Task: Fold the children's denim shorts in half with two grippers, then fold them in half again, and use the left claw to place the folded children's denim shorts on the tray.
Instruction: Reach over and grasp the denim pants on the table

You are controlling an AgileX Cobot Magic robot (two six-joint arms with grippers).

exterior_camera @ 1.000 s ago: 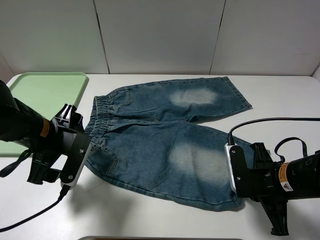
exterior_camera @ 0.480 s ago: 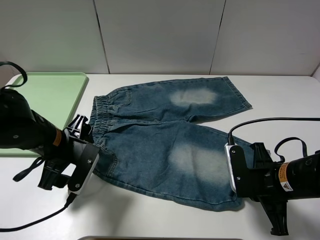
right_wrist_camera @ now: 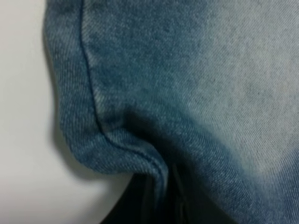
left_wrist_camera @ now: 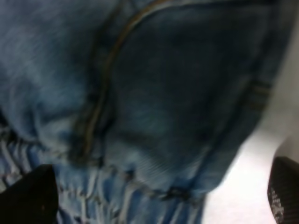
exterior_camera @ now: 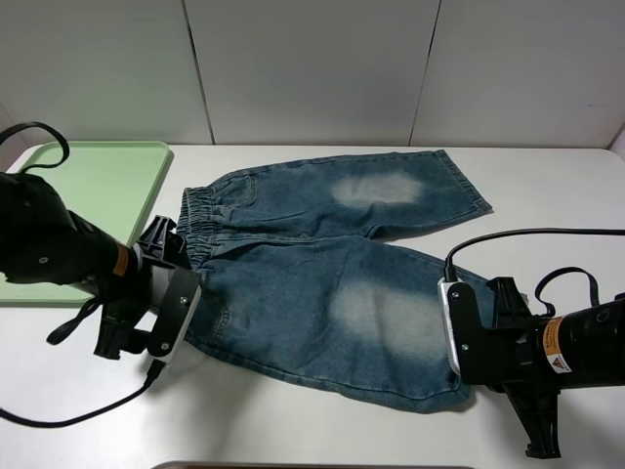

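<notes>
The children's denim shorts lie flat on the white table, with the elastic waistband to the left and both legs to the right. My left gripper is at the near waistband corner. In the left wrist view its black fingertips stand wide apart, open, with the denim and gathered waistband between them. My right gripper is at the near leg's hem corner. In the right wrist view the hem puckers into the dark shut fingers. The pale green tray lies at the far left with nothing on it.
White wall panels stand behind the table. The right arm's black cable loops over the table to the right of the shorts. The left arm's cable trails along the near left. A grey edge shows at the front.
My left gripper has moved right and in toward the near waistband corner, and now reaches the denim. The right gripper and the shorts have not moved.
</notes>
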